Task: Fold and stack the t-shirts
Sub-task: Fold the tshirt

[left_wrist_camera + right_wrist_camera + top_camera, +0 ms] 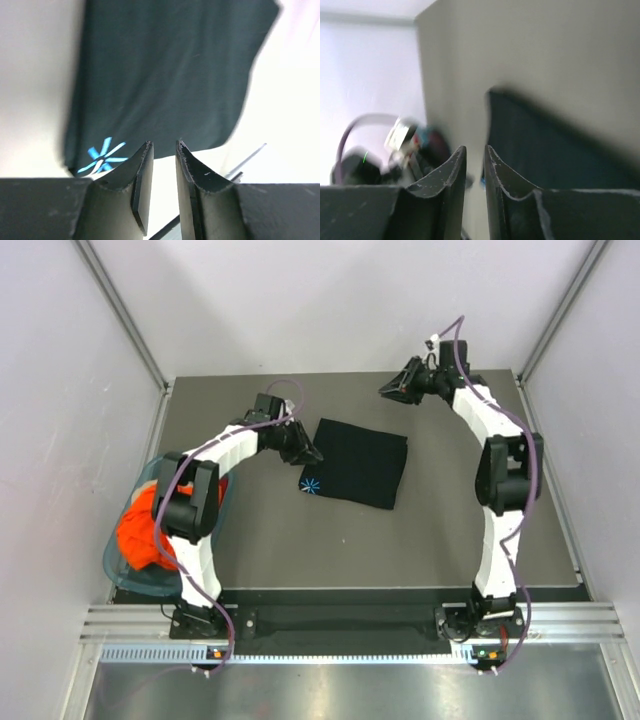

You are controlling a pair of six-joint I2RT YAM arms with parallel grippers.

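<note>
The black t-shirt [355, 462] lies folded into a rectangle at the table's middle, its blue-white starburst mark [311, 486] at the near-left corner. It also shows in the left wrist view [170, 75] with the mark [102, 157], and blurred in the right wrist view [555, 150]. The orange t-shirt [145, 525] is bunched in the teal basket [120, 565] at the left edge. My left gripper [308, 453] [164, 145] hovers at the black shirt's left edge, empty, its jaws a narrow gap apart. My right gripper [390, 388] [475, 148] is raised beyond the shirt's far-right corner, empty, with a narrow gap.
Grey walls with metal corner posts [125, 315] close in the table on three sides. The metal rail [340, 625] with the arm bases runs along the near edge. Bare dark tabletop [330, 545] lies between the black shirt and the rail.
</note>
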